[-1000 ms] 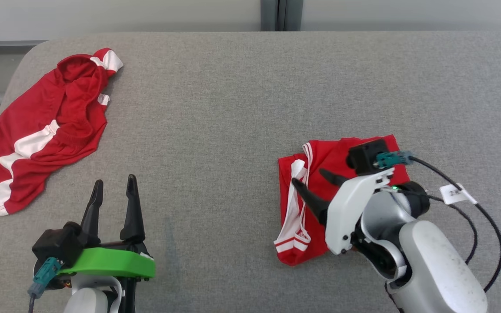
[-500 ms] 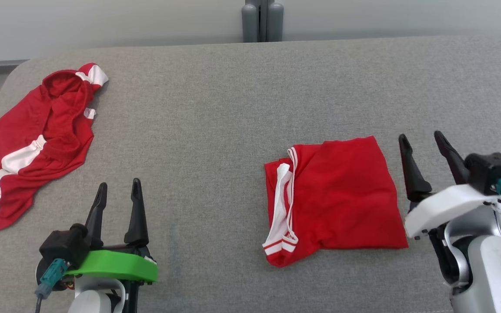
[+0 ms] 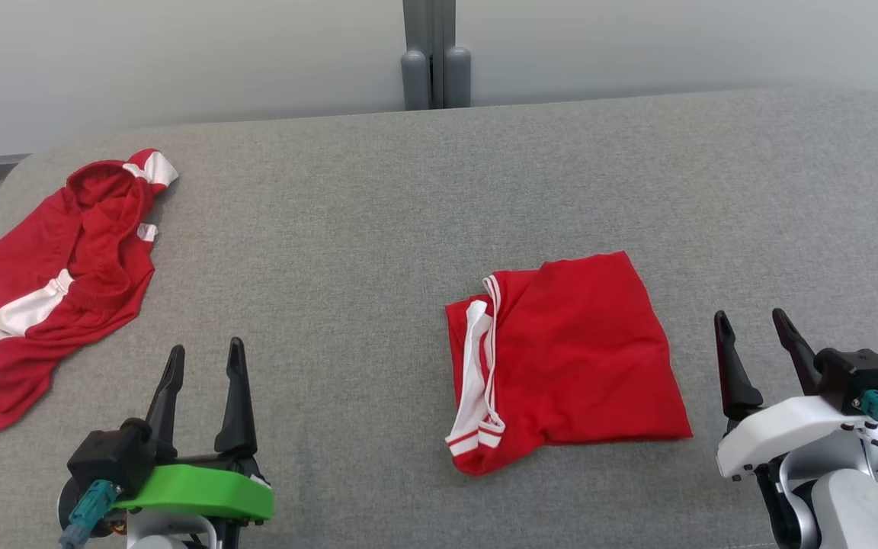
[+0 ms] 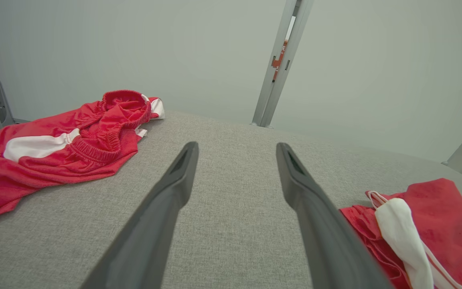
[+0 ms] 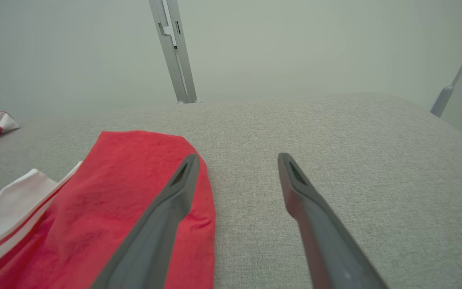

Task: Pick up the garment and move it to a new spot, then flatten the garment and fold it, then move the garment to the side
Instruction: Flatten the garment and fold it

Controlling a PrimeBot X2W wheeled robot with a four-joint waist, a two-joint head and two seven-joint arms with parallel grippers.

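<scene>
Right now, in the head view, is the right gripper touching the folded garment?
No, the right gripper stands open beside the folded garment, bare grey table between them.

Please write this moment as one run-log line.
folded garment: flat, not held | left gripper: open, empty | right gripper: open, empty | crumpled garment: far left

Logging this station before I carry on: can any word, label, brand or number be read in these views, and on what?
Nothing here is legible.
Orange label on the grey post: it has marks, but they are too small and blurred to read.
Folded red garment: white stripes, no readable print.
Crumpled red garment: white bands, no readable print.
</scene>
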